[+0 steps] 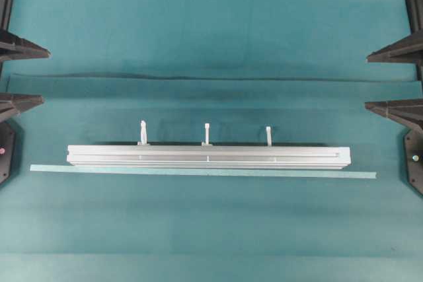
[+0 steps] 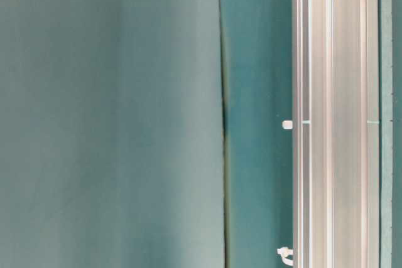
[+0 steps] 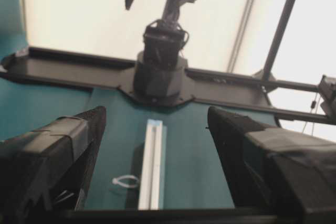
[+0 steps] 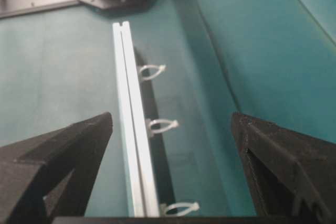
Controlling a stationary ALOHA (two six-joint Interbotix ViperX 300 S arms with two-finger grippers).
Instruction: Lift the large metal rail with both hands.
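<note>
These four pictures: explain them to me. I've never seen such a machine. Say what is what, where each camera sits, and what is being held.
Two robot arms face each other across a teal cloth. The overhead view shows the left gripper and right gripper at the edges, both open and holding nothing. Between them lies the large metal rail with three white zip ties, beside a thin pale strip. One camera sits at table level; two ride on the wrists, looking out between the black fingers.

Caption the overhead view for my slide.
Large metal rail lies between open left pincer and right pincer.
</note>
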